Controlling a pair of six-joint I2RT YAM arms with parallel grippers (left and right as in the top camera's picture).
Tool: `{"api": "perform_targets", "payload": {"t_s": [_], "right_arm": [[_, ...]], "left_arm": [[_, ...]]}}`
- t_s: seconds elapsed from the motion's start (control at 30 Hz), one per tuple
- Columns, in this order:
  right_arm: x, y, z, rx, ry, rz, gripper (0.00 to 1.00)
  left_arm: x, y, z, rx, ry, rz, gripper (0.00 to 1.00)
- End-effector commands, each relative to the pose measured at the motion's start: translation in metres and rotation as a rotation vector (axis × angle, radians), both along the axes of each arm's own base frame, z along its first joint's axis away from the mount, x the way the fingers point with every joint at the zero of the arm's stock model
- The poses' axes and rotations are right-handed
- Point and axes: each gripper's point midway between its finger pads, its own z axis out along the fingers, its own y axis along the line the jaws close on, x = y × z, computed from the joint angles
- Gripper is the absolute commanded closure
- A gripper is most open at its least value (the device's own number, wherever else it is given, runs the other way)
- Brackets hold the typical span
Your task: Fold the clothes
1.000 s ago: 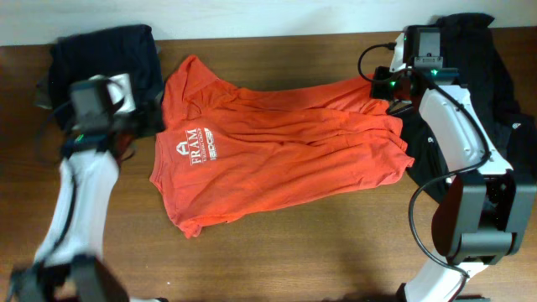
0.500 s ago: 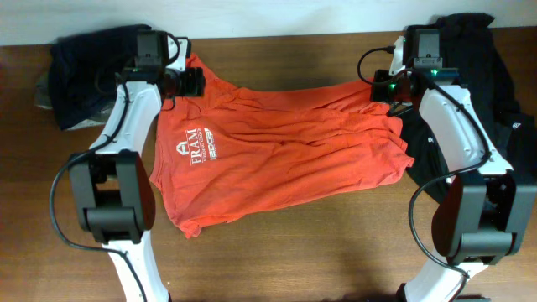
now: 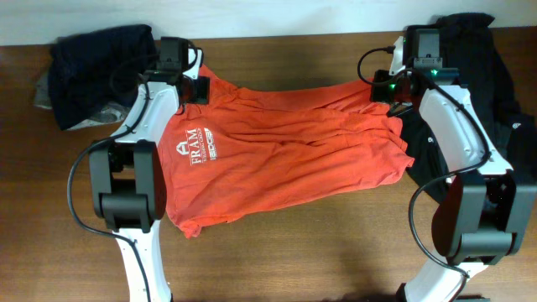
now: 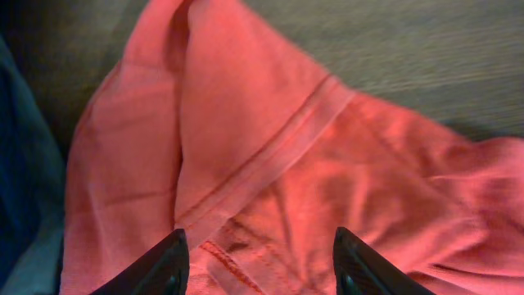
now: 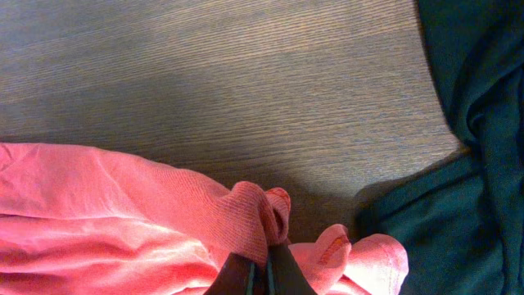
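Observation:
The red-orange T-shirt (image 3: 277, 151) lies spread across the table, white "FRAM" lettering at its left. My left gripper (image 3: 201, 87) is open over the shirt's far left part; in the left wrist view its two black fingertips (image 4: 260, 262) straddle a stitched seam of the shirt (image 4: 270, 156). My right gripper (image 3: 388, 91) is shut on a pinched bunch of the shirt's far right edge; in the right wrist view the fingers (image 5: 262, 274) clamp a fold of the red cloth (image 5: 246, 217).
A dark navy pile (image 3: 101, 67) lies at the far left corner. A black garment (image 3: 495, 92) lies at the right, also in the right wrist view (image 5: 479, 123). Bare wood (image 3: 319, 243) runs along the front.
My left arm has swung from the table's left side up and right, onto the shirt's far left part. The right arm and the shirt have stayed still.

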Motion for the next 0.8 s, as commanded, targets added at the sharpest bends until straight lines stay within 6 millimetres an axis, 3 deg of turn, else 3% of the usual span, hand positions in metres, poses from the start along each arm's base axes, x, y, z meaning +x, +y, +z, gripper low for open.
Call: {"api": "perform_targets", "payload": {"t_s": [0.0,0.17,0.5,0.67,0.77], "right_arm": [[0.001,-0.005,0.007,-0.015,-0.014,-0.01,0.96],[0.001,-0.005,0.006,-0.015,-0.011,-0.01,0.96],[-0.001,-0.005,0.005,-0.015,-0.002,-0.01,0.96],[-0.001,-0.005,0.005,-0.015,-0.003,-0.01,0.96],[-0.001,-0.005,0.005,-0.015,-0.002,-0.01,0.96]], "left_arm": [[0.006,0.016,-0.003,0.074,-0.011,0.034,0.44],[0.008,0.029,-0.003,0.125,-0.023,0.1,0.44],[0.013,0.014,-0.027,0.113,-0.015,0.071,0.45],[0.016,0.014,-0.03,0.115,-0.024,0.073,0.6],[0.02,0.013,-0.027,0.112,-0.045,0.074,0.63]]}}
